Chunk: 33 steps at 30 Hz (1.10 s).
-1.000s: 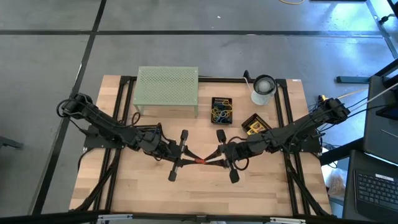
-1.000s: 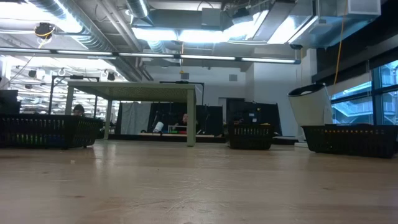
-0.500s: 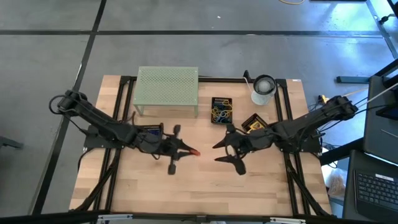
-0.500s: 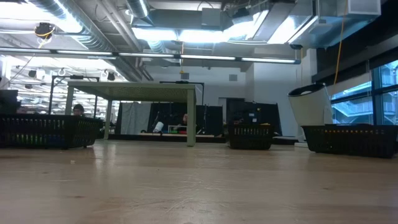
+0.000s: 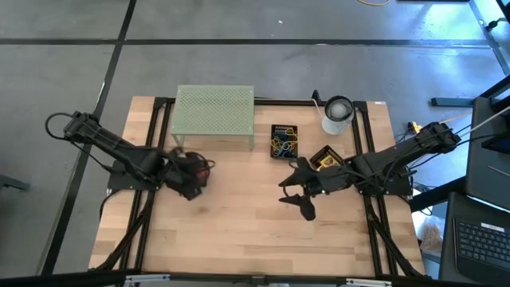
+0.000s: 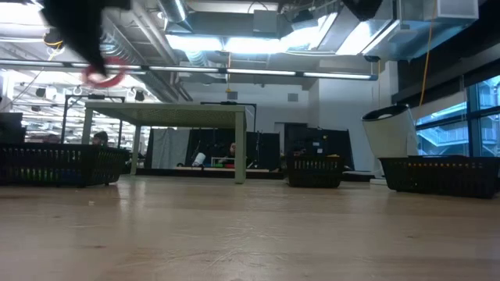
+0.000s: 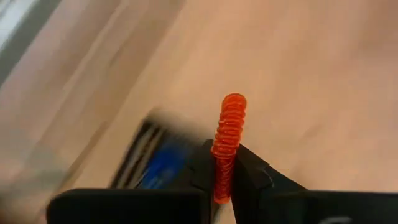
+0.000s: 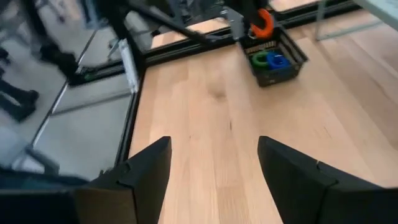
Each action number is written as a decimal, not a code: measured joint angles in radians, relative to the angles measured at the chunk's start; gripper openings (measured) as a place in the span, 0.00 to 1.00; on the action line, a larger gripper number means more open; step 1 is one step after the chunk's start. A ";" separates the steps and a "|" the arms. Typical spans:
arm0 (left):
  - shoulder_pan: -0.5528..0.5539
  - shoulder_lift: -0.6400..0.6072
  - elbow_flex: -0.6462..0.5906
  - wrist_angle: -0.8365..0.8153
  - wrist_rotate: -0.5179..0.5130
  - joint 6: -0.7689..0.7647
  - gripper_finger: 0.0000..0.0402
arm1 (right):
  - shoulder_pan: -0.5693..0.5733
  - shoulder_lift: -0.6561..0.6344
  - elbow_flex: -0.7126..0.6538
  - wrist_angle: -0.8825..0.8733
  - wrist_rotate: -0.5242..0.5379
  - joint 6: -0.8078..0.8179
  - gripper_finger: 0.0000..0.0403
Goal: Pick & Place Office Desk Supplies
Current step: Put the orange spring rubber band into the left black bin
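Gripping a red loop clip (image 7: 228,137) by its lower end, left gripper (image 7: 224,169) shut tight on it, coil's long axis running straight out past the fingertips, most of its length free beyond them. Held in the air, clear of the table (image 5: 239,231), as shown by the low view with nothing beneath it.

Just under and slightly to one side of the clip: small black basket (image 8: 292,59), already holding a green loop clip (image 8: 260,59) and a blue loop clip (image 8: 277,60). From the right wrist view, red clip seen hanging above the basket's far rim, near that corner rather than over the middle. From the left wrist view, basket only a blurred dark shape with blue in it, close beside the fingers.

Judging by that: drop into the basket likely next, turning on one relation, clip over the opening and not over the rim. Small shift toward the basket's centre probably needed before letting go; hard to tell how much.

Nearer arm by far: the left, at the table's left side in front of the pale-green mesh stand (image 5: 213,112). Right gripper (image 5: 295,195) well apart, toward the table's middle, fingers spread wide and holding nothing, facing across the bare wood toward the basket.
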 joint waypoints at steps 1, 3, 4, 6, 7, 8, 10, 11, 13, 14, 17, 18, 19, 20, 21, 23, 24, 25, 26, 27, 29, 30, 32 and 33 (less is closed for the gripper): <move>0.000 0.000 0.000 -0.082 0.002 -0.054 0.05 | 0.000 0.000 0.000 0.000 0.013 0.028 0.60; 0.001 0.007 0.000 -0.202 0.009 -0.148 0.05 | 0.000 0.000 0.000 0.002 0.018 0.062 0.59; 0.002 0.011 0.000 -0.250 0.012 -0.181 0.05 | 0.000 0.000 0.000 0.002 0.019 0.067 0.59; 0.002 0.013 0.000 -0.318 0.020 -0.231 0.05 | -0.001 0.001 0.000 0.002 0.019 0.068 0.59; 0.002 0.015 0.000 -0.332 0.029 -0.248 0.05 | 0.000 0.001 0.000 0.002 0.019 0.068 0.59; 0.002 0.016 0.000 -0.336 0.038 -0.257 0.05 | 0.000 0.002 0.000 0.001 0.019 0.068 0.59; 0.002 0.015 0.000 -0.336 0.052 -0.264 0.05 | 0.000 0.002 0.000 0.002 0.019 0.067 0.59; 0.002 0.015 0.000 -0.336 0.054 -0.265 0.05 | 0.000 0.002 0.000 0.002 0.019 0.066 0.59; 0.002 0.016 0.000 -0.336 0.056 -0.271 0.05 | 0.000 0.002 0.000 0.002 0.019 0.066 0.59; 0.002 0.016 0.000 -0.335 0.056 -0.279 0.05 | 0.000 0.002 0.000 0.002 0.019 0.066 0.59; 0.005 0.016 0.000 -0.334 0.063 -0.312 0.05 | 0.000 0.002 0.000 0.002 0.019 0.065 0.59; 0.007 0.016 0.000 -0.331 0.067 -0.322 0.05 | 0.000 0.002 0.000 0.002 0.019 0.065 0.59; 0.008 0.016 0.000 -0.329 0.069 -0.327 0.05 | 0.000 0.002 0.000 0.002 0.019 0.065 0.59; 0.008 0.016 0.000 -0.324 0.069 -0.328 0.05 | 0.000 0.002 0.000 0.002 0.019 0.065 0.59; 0.008 0.016 0.000 -0.318 0.069 -0.328 0.05 | 0.000 0.002 0.000 0.002 0.019 0.065 0.59; 0.008 0.016 0.000 -0.313 0.069 -0.332 0.05 | 0.000 0.002 0.000 0.002 0.019 0.065 0.59; 0.008 0.017 0.000 -0.312 0.068 -0.339 0.05 | 0.000 0.002 0.000 0.002 0.019 0.065 0.59; 0.008 0.021 0.000 -0.312 0.065 -0.347 0.05 | 0.000 0.002 0.000 0.002 0.019 0.065 0.59; 0.008 0.026 0.000 -0.312 0.061 -0.351 0.05 | 0.000 0.002 0.000 0.002 0.019 0.065 0.59; 0.008 0.030 0.000 -0.311 0.058 -0.351 0.05 | 0.000 0.002 0.000 0.002 0.019 0.065 0.59; 0.008 0.039 -0.010 -0.304 0.050 -0.351 0.05 | 0.000 0.002 0.000 0.002 0.019 0.065 0.59; 0.008 0.045 -0.025 -0.294 0.050 -0.351 0.05 | 0.000 0.002 0.000 0.002 0.019 0.065 0.59; 0.008 0.051 -0.065 -0.261 0.053 -0.351 0.05 | 0.000 0.002 0.000 0.002 0.019 0.065 0.59; 0.008 0.054 -0.086 -0.242 0.057 -0.351 0.05 | 0.000 0.002 0.000 0.002 0.019 0.065 0.59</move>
